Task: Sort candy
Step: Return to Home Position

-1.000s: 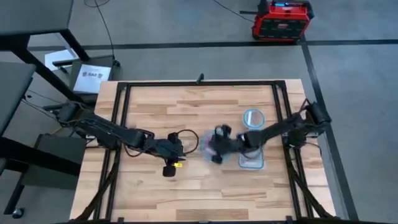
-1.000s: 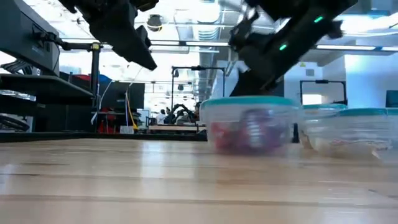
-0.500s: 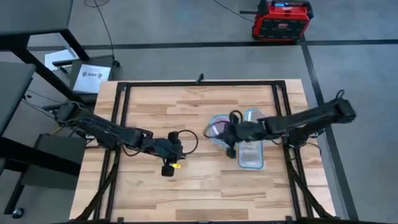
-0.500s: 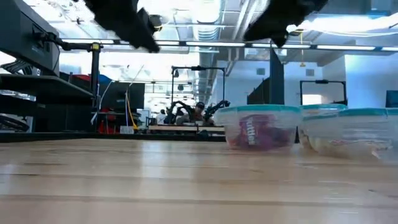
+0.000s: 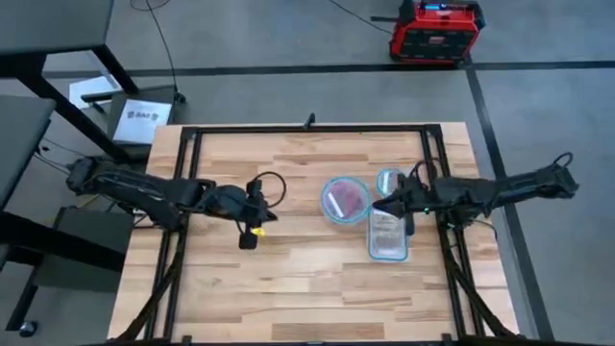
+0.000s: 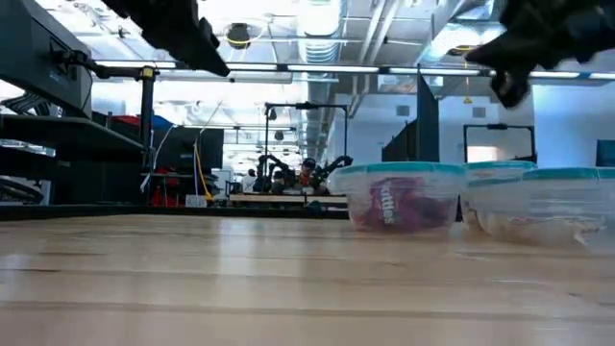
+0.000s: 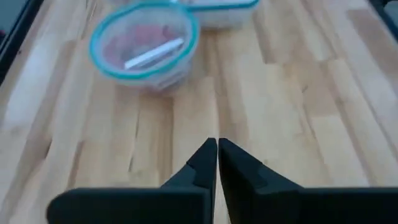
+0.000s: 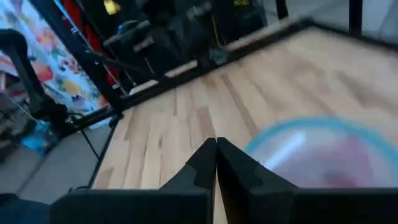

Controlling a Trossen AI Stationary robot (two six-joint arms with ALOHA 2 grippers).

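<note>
Pulling both arms home cleanly looks like the whole job now. From above, the candy [image 5: 344,200] sits inside the big round bowl [image 5: 323,204] near the middle of the table [image 5: 307,288], with the small round bowl [image 5: 389,181] and the tub [image 5: 388,240] just beside it. In that view the left gripper [image 5: 259,208] hangs over bare wood, well apart from the bowls. The right gripper [image 5: 381,206] is above the gap between the big round bowl and the tub, so the right arm should lift first and retreat along its own line rather than sweep sideways across the rims. From table height, the candy [image 6: 389,204] shows through the bowl's wall under a teal lid [image 6: 394,168], and both arms are high above it, a clearance worth guarding. The left wrist camera shows its fingers [image 7: 199,168] pressed together on nothing, with the bowl well ahead. The right wrist camera shows the same: fingers [image 8: 199,165] closed and empty, the bowl's rim just past them, so a straight rise seems safest.
</note>
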